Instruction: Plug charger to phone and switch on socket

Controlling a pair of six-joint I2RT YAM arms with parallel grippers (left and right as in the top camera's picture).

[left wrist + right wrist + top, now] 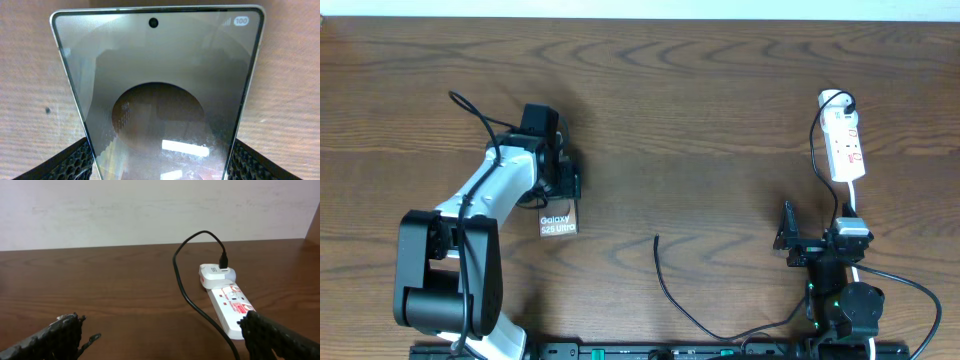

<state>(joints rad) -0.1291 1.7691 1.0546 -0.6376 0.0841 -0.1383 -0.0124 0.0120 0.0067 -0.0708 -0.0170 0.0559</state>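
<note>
Dark wood-grain tabletop (720, 80), pale wall (150, 210) behind it in the right wrist view. At far left the left arm (470, 220) comes in from the front edge and ends right over the phone (558, 222). The phone is bronze-brown, w/ white "Galaxy S25 Ultra" text facing up in the overhead view. The left claw (161, 157) sits at the phone's far end. In the left wrist view its black mesh fingers (75, 162) lie against both long edges, so it's closed on the phone at a fairly wide spread. Same view shows a glossy face w/ a punch-hole cam near one end, a "100" badge in the corner and a big dark circle mid-face. Can't tell if the phone is flat on the tabletop or raised.

Right of the phone, clearly apart from it, lies the free tip of the charger cable (657, 250). Nothing touches the tip, and the thin black line curves toward the front edge, then off right.

Well right of the phone and farther back is the white power strip (845, 140) w/ red marks, lying front-to-back. A white adapter (215, 275) sits at its far end w/ the charger cable plugged into it and looping off to the side. A white cord (855, 195) leaves the near end.

The right claw (165, 342) is well right of the phone and nearer the front edge than the strip. It points at the strip, spread wide apart, w/ nothing held.
</note>
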